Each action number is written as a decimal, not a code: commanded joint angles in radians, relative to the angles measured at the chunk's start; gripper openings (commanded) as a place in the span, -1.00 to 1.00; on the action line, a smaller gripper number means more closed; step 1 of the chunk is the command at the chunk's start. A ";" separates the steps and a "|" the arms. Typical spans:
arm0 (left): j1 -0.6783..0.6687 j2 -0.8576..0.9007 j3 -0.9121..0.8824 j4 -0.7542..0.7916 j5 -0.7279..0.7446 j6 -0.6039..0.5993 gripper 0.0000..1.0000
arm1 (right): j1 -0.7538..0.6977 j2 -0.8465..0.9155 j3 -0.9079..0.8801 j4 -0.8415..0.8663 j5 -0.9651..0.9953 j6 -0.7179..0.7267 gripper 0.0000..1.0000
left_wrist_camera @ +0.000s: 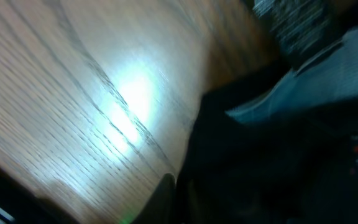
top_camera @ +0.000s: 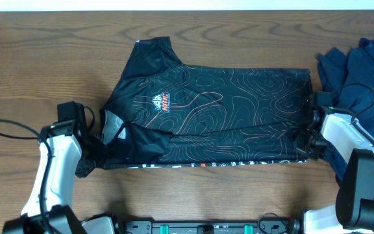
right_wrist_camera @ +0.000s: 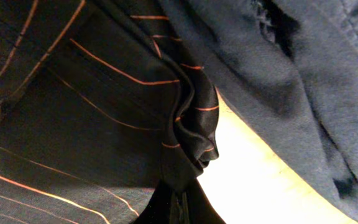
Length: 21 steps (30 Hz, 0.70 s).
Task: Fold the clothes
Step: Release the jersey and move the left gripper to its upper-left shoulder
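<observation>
Black jersey (top_camera: 226, 110) stretches lengthwise across the table (top_camera: 44, 65). The right gripper (top_camera: 307, 135) is clamped on its hem end, the left gripper (top_camera: 96, 146) sits at its collar end (jaws blurred, cannot tell).

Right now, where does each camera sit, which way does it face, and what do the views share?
Overhead: above the table, looking straight down on jersey, navy clothes, left gripper and right gripper.
Left wrist: low, blurred, facing table and jersey edge; left gripper unclear.
Right wrist: at the jersey's hem, right gripper pinching it, navy clothes beyond.
Shared: jersey in all three.
</observation>
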 commanded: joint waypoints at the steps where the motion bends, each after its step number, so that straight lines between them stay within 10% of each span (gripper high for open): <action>1: 0.010 -0.040 0.005 0.000 -0.043 -0.004 -0.18 | -0.008 -0.010 0.020 -0.013 0.008 0.021 -0.88; 2: 0.010 -0.050 0.007 0.000 -0.044 -0.001 0.09 | -0.008 -0.021 0.040 -0.024 0.007 0.021 -0.79; 5: 0.010 -0.086 0.030 -0.001 -0.040 0.045 0.66 | -0.008 -0.056 0.124 -0.087 0.007 0.021 0.49; 21: -0.115 0.103 0.357 0.360 0.368 0.449 0.83 | -0.006 -0.187 0.330 -0.195 -0.217 -0.152 0.77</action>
